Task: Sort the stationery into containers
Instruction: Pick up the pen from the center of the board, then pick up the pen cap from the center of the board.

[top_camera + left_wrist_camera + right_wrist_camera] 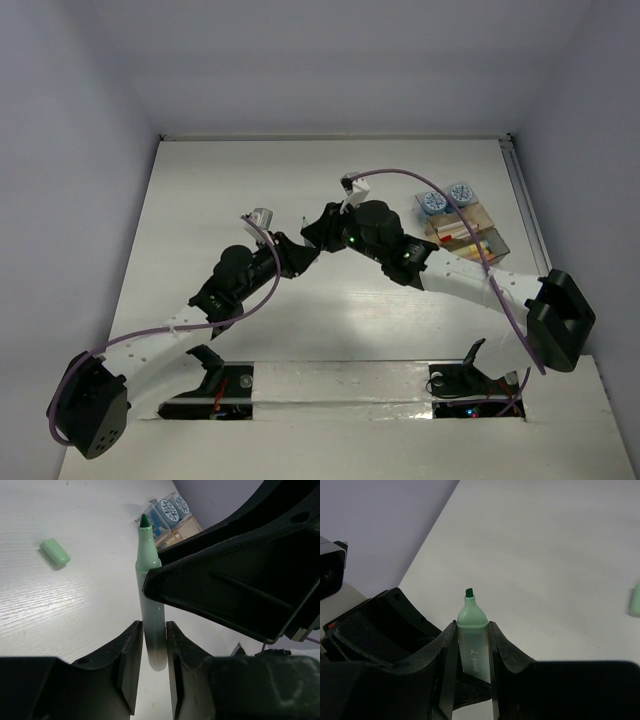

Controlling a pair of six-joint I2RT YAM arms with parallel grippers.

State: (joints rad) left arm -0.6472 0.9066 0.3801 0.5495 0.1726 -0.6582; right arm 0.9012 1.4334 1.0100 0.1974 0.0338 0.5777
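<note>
Left gripper (154, 630): matte black, wedge-shaped fingers closed on the butt end of the green highlighter (151, 612), one on either side, at the bottom centre of the left wrist view.

Highlighter: smooth cylindrical plastic barrel, pale and slightly translucent, with a mint-green tapered shoulder and a dark green chisel tip. It is uncapped and held off the table (75, 610), tip pointing to the upper part of the frame.

Right gripper (472, 630): black angular fingers clamped on the same barrel just below the shoulder. The barrel carries faint lettering.

Cap (55, 551): short, rounded mint plastic, lying on its side at the upper left. It rests on white, finely grained board.

Far end, top centre: shallow rectangular trays (182, 530), tan wood-coloured and clear, with round blue-and-white pots (172, 509) just beyond them.
</note>
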